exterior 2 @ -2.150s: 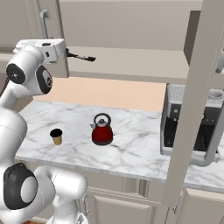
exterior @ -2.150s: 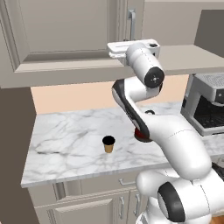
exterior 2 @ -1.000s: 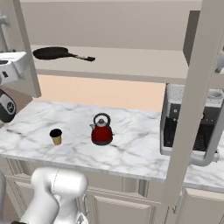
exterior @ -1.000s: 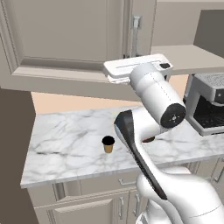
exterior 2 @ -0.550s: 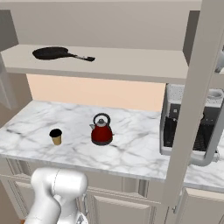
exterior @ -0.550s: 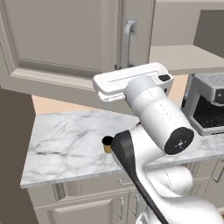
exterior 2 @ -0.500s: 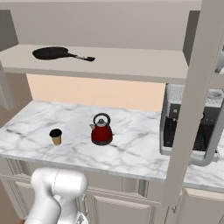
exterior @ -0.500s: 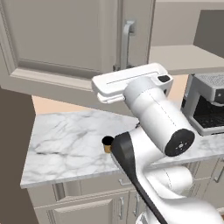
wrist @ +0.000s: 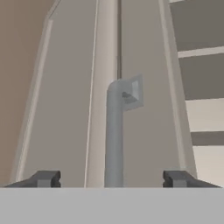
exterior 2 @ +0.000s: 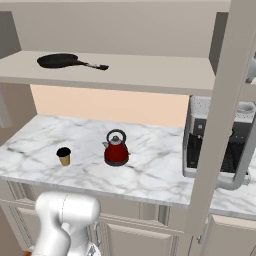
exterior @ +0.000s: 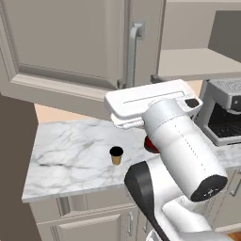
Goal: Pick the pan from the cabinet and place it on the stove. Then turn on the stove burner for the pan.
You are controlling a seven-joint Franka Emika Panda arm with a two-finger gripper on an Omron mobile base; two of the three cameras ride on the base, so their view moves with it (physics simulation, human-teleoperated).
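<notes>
Gripper (wrist: 113,178) released, fingertips spread wide either side of the cabinet's bar handle (wrist: 114,131), not clamping it. Cabinet (exterior: 70,52) door stands swung open directly ahead. Pan (exterior 2: 62,60) lies on the cabinet shelf beyond, well apart.

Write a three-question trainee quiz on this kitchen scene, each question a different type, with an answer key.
1. True or false: the pan is on the marble counter.
2. What stands nearest the red kettle on its left in the right base view? A) a small dark cup B) a toaster C) a bowl
3. Fill in: in the hand view, the gripper has its fingertips spread on either side of the cabinet door's metal ____.

Key:
1. False; it lies on the open cabinet shelf above the counter.
2. A, the cup.
3. handle.
</notes>
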